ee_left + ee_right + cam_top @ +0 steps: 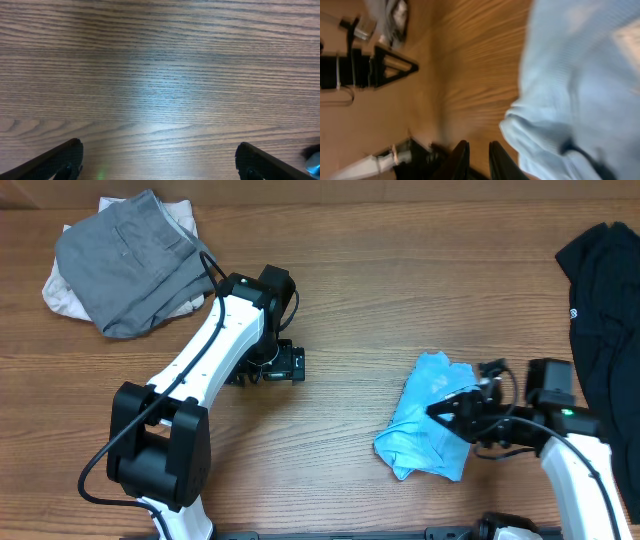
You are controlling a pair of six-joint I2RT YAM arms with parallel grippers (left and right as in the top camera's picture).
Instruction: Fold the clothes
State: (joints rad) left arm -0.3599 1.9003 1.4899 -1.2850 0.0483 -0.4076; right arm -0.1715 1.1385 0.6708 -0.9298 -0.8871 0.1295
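**Blue T-shirt bunched at lower right, my right jaws nearly closed above it**

The light blue T-shirt (425, 425) lies crumpled in a heap at the lower right of the overhead frame, on the wooden tabletop (400, 270). My right jaws hover above the shirt, drawn almost together with only a thin slit between them. In the right wrist view I see no cloth in that slit, and the shirt shows just beside it. My left jaws hang spread wide over bare wood near the frame's middle, holding nothing, well apart from the shirt. A grey garment (130, 255) lies atop an off-white one (58, 295) at upper left. A black garment (605, 300) lies along the right edge.
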